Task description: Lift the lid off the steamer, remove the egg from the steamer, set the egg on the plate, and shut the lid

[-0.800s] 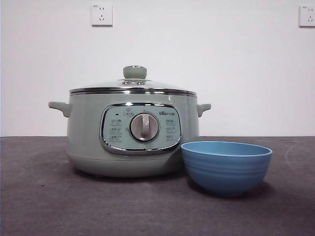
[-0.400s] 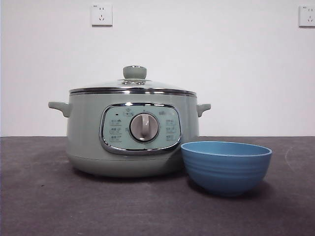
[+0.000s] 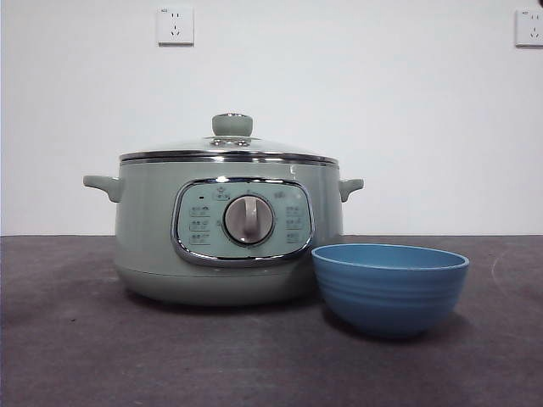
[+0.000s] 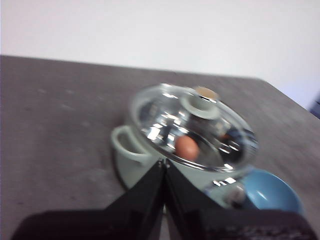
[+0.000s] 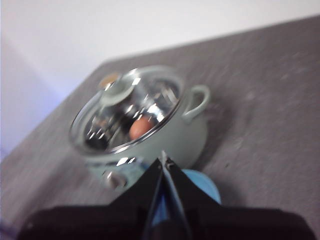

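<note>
Glass lid [image 3: 229,149] remains seated on your sage-green steamer [image 3: 225,229], brown egg [image 4: 187,148] inside, blue bowl [image 3: 389,288] unchanged, both grippers aloft, jaws pressed together.

Sage-green steamer [image 3: 153,229] with chrome-rimmed see-through lid [image 3: 229,153], brown egg [image 4: 187,148] inside, faintly ribbed blue bowl [image 3: 390,292], dark grey table [image 3: 76,339].

The steamer [image 3: 227,229] carries print on its chrome-framed front panel [image 3: 243,222]: a small logo to the upper right of the grey dial [image 3: 249,220] and rows of button labels on either side of it, all too small to read. The two wall sockets [image 3: 175,25] show no legible marking. Both wrist views are too blurred for any lettering.
</note>
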